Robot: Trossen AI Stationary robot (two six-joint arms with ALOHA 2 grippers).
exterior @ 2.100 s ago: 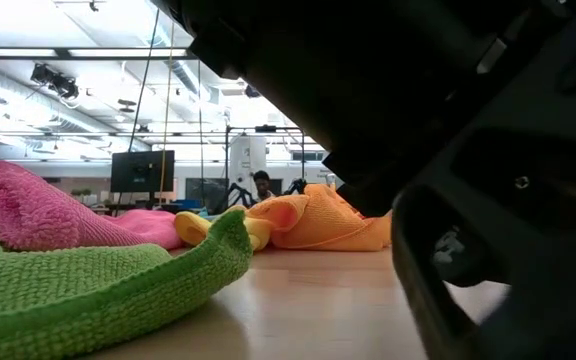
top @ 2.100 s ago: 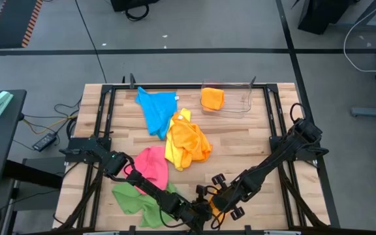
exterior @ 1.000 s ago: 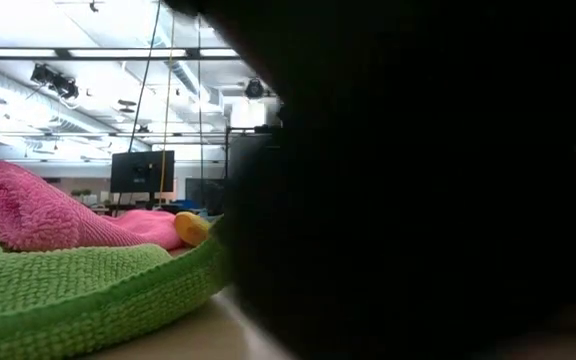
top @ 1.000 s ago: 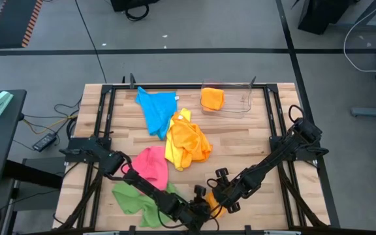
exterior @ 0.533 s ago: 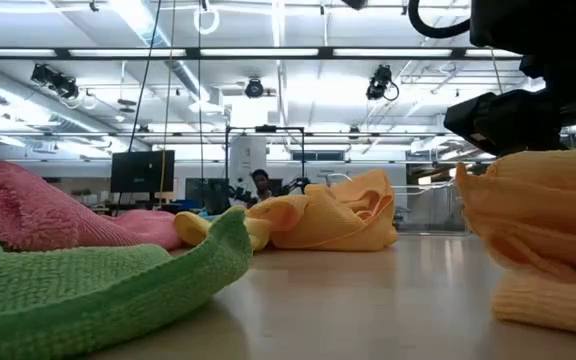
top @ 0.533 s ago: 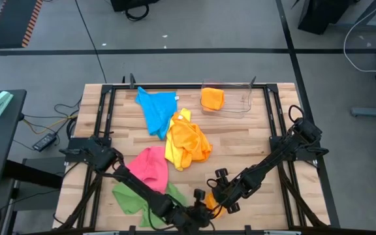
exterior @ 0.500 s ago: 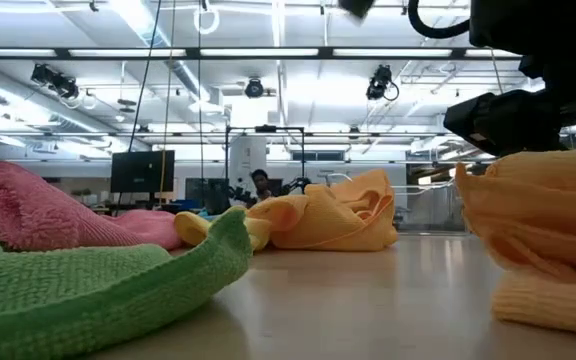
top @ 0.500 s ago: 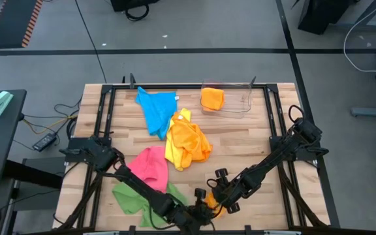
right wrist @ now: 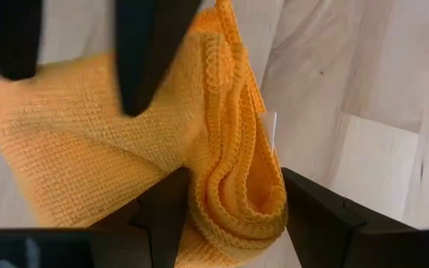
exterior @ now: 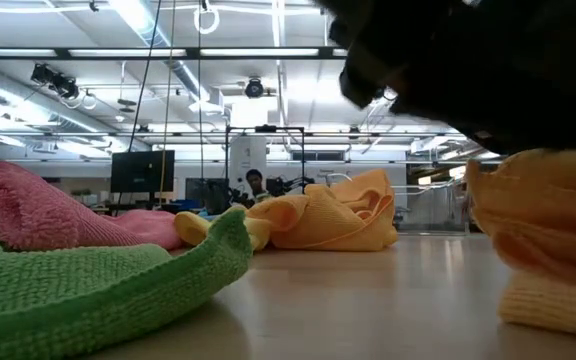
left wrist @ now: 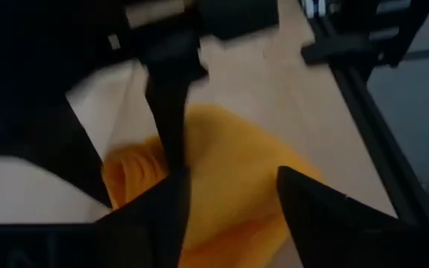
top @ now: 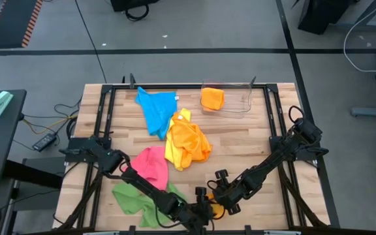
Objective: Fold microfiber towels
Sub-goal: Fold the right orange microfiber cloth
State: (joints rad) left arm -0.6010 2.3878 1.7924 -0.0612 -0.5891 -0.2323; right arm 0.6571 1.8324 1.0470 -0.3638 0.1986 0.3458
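A folded orange towel (top: 217, 210) lies near the table's front edge, resting flat on the wood (exterior: 553, 250). My left gripper (top: 200, 209) reaches it from the left and stands open just over it, one finger on each side of the orange cloth (left wrist: 237, 141). My right gripper (top: 220, 200) comes from the right, pointing steeply down, open around the towel's thick folded edge (right wrist: 237, 197). Loose pink (top: 151, 163), green (top: 134, 199), blue (top: 156, 108) and orange-and-yellow (top: 187, 143) towels lie behind. My right gripper has the towel's rounded folded edge (right wrist: 233, 212), several layers thick, between its two fingers (right wrist: 166, 216); the stack fills the gap. The fingers come from above, slanting in from the table's right. The towel lies on the table under them, not lifted.
A clear bin (top: 235, 99) at the back right holds another folded orange towel (top: 212, 98). The black frame rails (top: 276, 117) run along the table's sides. Bare wood lies between the towel heap and the right rail.
My left gripper has risen slightly and rolled at the wrist. One second ago the arms blacked out the low view; now the folded orange towel shows there, lying still on the wood. My right gripper has come down a little and opened.
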